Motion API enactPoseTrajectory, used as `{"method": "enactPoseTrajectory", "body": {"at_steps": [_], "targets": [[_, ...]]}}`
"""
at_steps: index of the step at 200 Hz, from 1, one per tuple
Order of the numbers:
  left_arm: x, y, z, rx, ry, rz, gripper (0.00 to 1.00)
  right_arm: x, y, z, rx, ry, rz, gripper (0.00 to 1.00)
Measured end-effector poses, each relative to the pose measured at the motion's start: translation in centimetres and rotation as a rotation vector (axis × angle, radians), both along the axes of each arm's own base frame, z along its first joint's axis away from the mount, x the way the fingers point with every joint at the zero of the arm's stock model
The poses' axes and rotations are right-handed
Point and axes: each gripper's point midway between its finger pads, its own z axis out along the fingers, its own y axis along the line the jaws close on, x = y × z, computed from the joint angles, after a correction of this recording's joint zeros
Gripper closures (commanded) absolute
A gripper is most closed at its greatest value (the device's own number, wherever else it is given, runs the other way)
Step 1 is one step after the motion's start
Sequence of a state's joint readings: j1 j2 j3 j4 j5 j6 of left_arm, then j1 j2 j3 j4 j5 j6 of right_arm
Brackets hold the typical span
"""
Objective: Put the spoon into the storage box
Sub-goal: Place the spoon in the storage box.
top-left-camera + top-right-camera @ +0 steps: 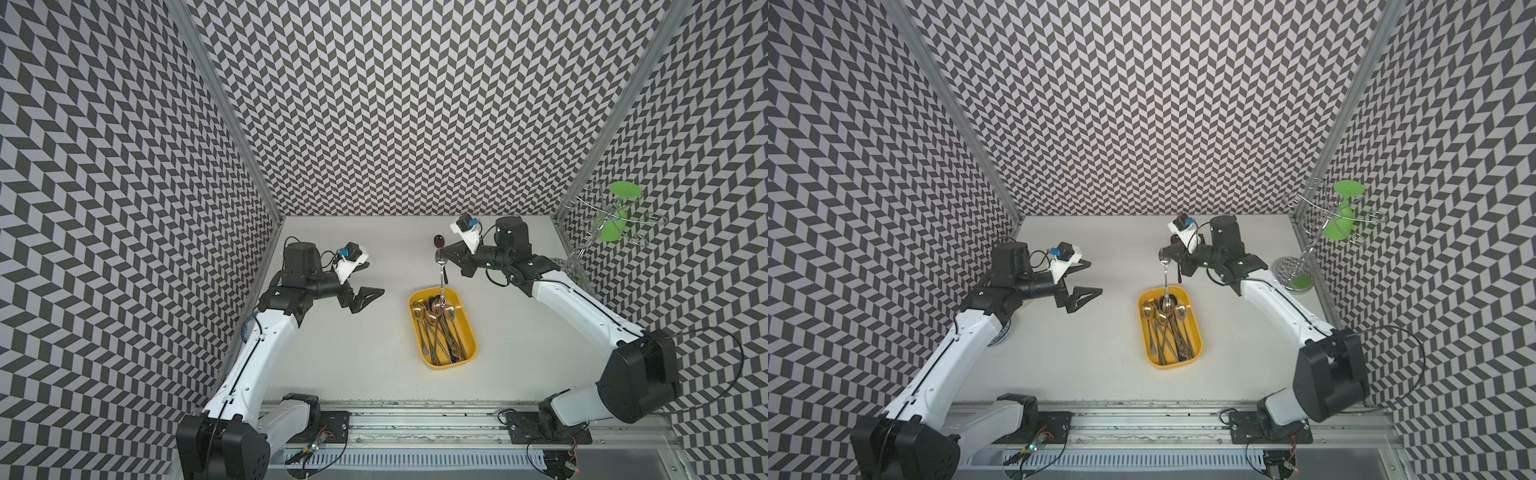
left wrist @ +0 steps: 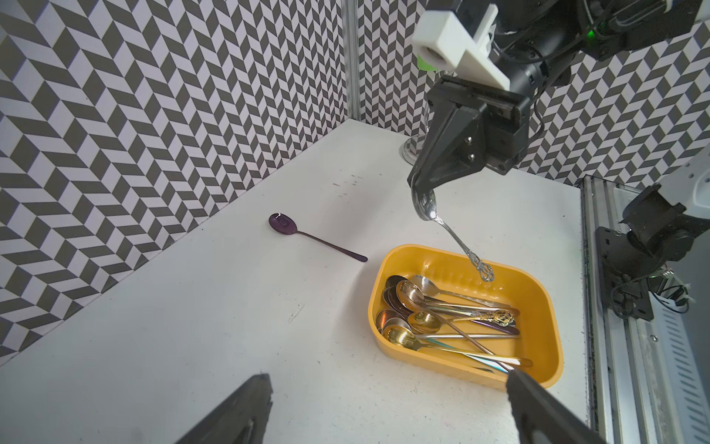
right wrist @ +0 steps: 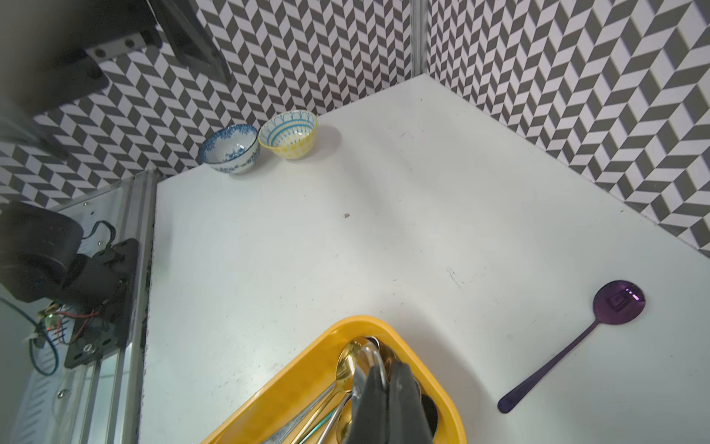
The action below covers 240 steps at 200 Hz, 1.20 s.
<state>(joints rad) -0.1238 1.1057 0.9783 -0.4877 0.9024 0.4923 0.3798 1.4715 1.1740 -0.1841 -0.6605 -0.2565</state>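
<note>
1. Your right fingers (image 2: 445,161), closed on the bowl of a silver spoon (image 2: 442,223), hold it aloft, its ornate handle dangling over the far end of the yellow storage box (image 2: 545,315); the handle tip appears to hang inside the rim, clear of the contents
2. That pinch sits on curved, polished metal near the fingertips, so the spoon may swivel or slide out early if you swing the arm
3. The held bowl looks to be above the far end of the box; let go here and the spoon could topple back over the rim onto the surface (image 2: 230,307), toward the purple spoon (image 2: 315,238) lying loose there
4. A heap of spoons (image 2: 442,315) already lies in the box; a drop from this height could bounce off them or knock one out
5. Lower too steeply and the handle may jam against the heap or the wall, and the light-looking box could skid
6. Your left fingers (image 2: 538,407), spread wide and empty, hover above the surface well apart from the box; bring them in only if the box needs steadying, since both arms would crowd the same spot
</note>
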Motion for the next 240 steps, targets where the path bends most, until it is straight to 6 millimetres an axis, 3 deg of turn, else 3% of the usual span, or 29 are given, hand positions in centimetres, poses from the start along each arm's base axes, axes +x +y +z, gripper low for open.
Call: {"method": "enactPoseTrajectory", "body": {"at_steps": [84, 116, 127, 139, 160, 178, 197, 240], "targets": [[0.0, 0.0, 0.0, 0.002, -0.002, -0.002, 0.01, -4.7, -0.4, -7.4, -0.154, 0.078, 0.078, 1.00], [0.0, 0.0, 0.0, 0.002, -0.003, -0.002, 0.01, -5.3, -0.1, -8.1, -0.174, 0.079, 0.093, 0.99], [0.0, 0.0, 0.0, 0.002, -0.003, -0.002, 0.01, -5.3, -0.1, -8.2, -0.181, 0.075, 0.093, 0.92], [0.0, 0.0, -0.1, 0.003, -0.001, -0.002, 0.01, -5.3, -0.1, -8.3, -0.189, 0.073, 0.091, 0.75], [0.0, 0.0, 0.0, 0.003, -0.001, -0.002, 0.01, -5.0, -0.2, -8.5, -0.202, 0.068, 0.071, 0.57], [0.0, 0.0, -0.1, 0.003, -0.001, -0.002, 0.01, -4.9, -0.3, -8.5, -0.211, 0.065, 0.058, 0.47], [0.0, 0.0, -0.1, 0.003, 0.000, -0.002, 0.01, -4.6, -0.5, -8.0, -0.213, 0.047, 0.033, 0.39], [-0.1, 0.0, -0.1, 0.004, 0.001, -0.003, 0.01, -2.9, -0.7, -5.8, -0.183, 0.040, -0.065, 0.38]]}}
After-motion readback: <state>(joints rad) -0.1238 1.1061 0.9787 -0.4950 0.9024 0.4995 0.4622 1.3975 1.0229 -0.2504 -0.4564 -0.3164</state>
